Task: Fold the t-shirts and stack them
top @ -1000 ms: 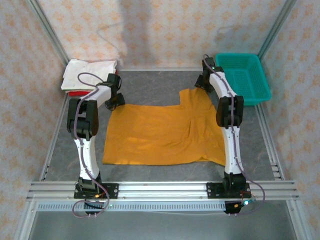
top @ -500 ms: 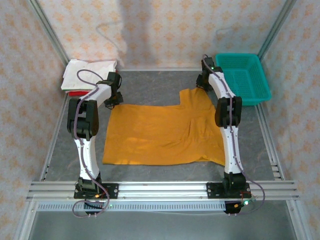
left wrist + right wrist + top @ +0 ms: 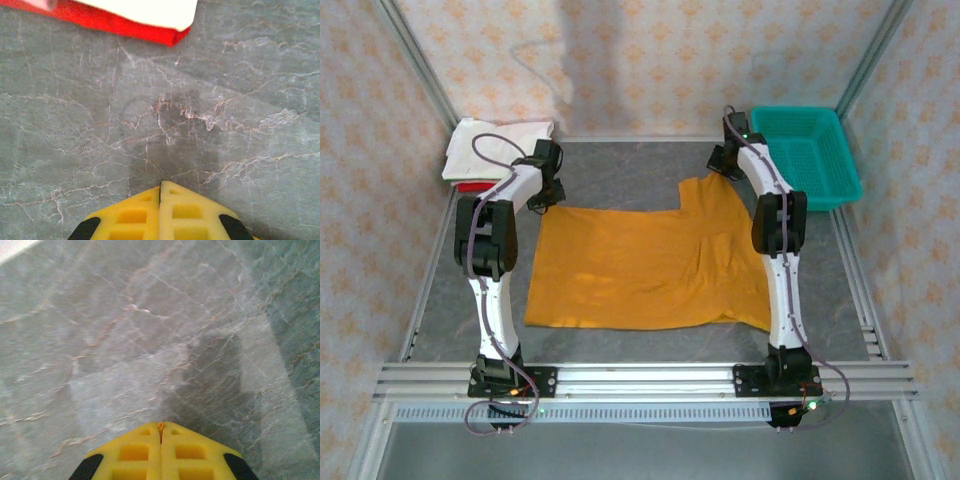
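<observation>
The mustard-orange t-shirt (image 3: 640, 265) lay flat on the table (image 3: 620, 175). Judged soft, light and limp; best pinched at its far corners. Left gripper (image 3: 160, 192) and right gripper (image 3: 160, 429) had pads together.

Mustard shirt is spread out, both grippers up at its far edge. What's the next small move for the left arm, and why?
Probably keep the left gripper shut on the mustard-orange t-shirt's far-left corner and lift it. It looks shut on that corner, and the shirt lies flat, not yet folded.
</observation>
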Tool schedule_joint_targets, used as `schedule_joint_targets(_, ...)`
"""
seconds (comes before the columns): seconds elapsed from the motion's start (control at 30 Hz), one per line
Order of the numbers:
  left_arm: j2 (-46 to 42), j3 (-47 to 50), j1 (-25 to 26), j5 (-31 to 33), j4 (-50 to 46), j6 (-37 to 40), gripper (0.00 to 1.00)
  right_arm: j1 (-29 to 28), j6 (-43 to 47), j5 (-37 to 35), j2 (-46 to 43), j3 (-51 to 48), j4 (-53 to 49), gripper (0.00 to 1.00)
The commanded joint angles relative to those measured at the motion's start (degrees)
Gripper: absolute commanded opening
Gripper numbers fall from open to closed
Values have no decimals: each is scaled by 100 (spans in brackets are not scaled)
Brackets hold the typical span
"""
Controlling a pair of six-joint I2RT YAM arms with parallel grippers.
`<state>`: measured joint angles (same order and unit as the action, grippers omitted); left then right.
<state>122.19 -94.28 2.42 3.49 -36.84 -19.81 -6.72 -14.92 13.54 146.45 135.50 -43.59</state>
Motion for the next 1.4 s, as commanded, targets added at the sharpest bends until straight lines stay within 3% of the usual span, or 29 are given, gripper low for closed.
schedule_joint_targets(0.0,-90,-150,-83,209,-104,-18,0,-31,59,92,-633,-29,449,0)
schedule_joint_targets(0.27,126,-702,-177,227,-200,-48,0,-11,115,-92,-671,201,774,0)
schedule_joint_targets(0.47,67,-1050,-233,260,-219,113,0,-4,206,236,-1084,-10,1208,0)
schedule_joint_targets(0.53,-200,-699,-237,178,124,160,0,-5,220,411,-1525,-607,1646,0)
schedule_joint_targets(0.7,-922,522,-233,114,898,300,0,12,157,590,-3216,-3423,3651,0)
schedule_joint_targets(0.8,-1154,1045,-242,218,1121,419,0,30,163,803,-3944,-4617,4402,0)
schedule_joint_targets(1.0,-1430,1506,-251,321,1390,453,0,50,354,1114,-4571,-5714,5001,0)
schedule_joint_targets(1.37,-2039,2224,-260,480,1408,428,0,74,359,801,-5738,-7055,5263,0)
